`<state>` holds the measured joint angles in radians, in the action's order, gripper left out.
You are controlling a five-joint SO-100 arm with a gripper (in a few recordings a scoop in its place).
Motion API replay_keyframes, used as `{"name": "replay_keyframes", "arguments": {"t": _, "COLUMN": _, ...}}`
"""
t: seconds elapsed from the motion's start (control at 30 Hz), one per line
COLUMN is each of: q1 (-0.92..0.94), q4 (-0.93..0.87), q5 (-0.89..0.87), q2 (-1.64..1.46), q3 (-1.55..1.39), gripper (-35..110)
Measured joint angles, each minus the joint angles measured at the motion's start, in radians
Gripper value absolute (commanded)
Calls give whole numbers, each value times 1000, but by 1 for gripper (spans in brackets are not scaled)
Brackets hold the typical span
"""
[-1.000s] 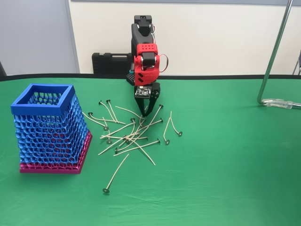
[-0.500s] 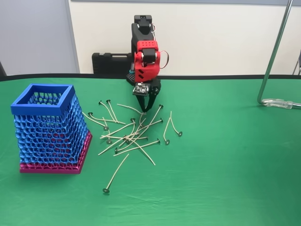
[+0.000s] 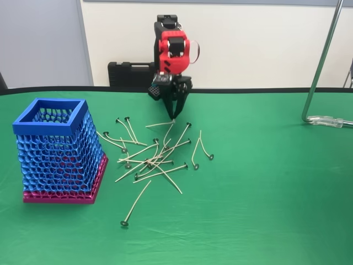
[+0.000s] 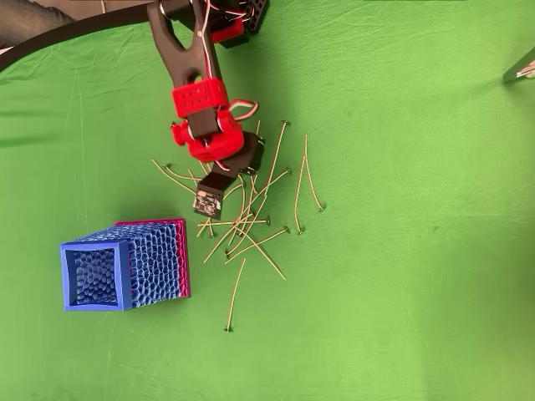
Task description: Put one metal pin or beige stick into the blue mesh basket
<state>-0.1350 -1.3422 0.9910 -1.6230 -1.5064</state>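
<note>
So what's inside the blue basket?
Looking down into the blue mesh basket, I see just mesh walls and no sticks. Its very bottom is dark, so I cannot be sure.

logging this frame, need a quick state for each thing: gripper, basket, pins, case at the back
gripper: raised above the pile, pointing down, fingers closed on a pin
held pin: one end at the fingertips, lifted off the cloth
basket: upright on its pink base, open top, nothing seen inside
pins: loose crossed pile lying flat on the green cloth
lone pin: flat, apart from the pile
black case: closed, standing against the wall
</note>
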Motion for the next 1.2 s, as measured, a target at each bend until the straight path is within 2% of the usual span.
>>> {"name": "replay_keyframes", "arguments": {"t": 0.4, "q1": 87, "q4": -156, "q5": -118, "q2": -75, "q3": 253, "gripper": 1}}
{"name": "replay_keyframes", "arguments": {"t": 1.2, "q1": 130, "q4": -160, "q5": -98, "q2": -40, "q3": 301, "gripper": 1}}
